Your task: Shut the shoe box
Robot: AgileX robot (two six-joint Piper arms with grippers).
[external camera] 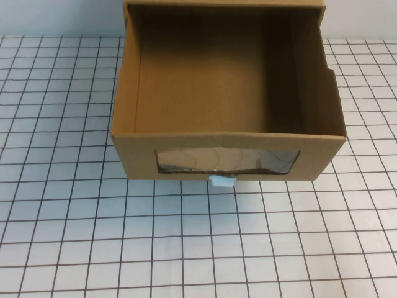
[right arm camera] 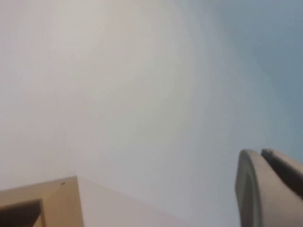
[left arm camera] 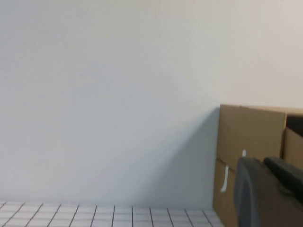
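High view: white pull tab (external camera: 222, 180) nearest, below the clear window (external camera: 227, 161). Shoe box (external camera: 186, 154) drawer is pulled out, open, on the gridded surface (external camera: 186, 248); its far end is cut off. Left end effector (left arm camera: 270, 194) and right end effector (right arm camera: 270, 184) show only in wrist views, partly cropped; opening cannot be told.

Shoe box (external camera: 226, 149) on the gridded table (external camera: 74, 236), drawer pulled out toward the robot, pull tab (external camera: 221, 180) under its window (external camera: 227, 161), left gripper (left arm camera: 270, 189) apparently left of the box, right gripper (right arm camera: 270, 184) near it.
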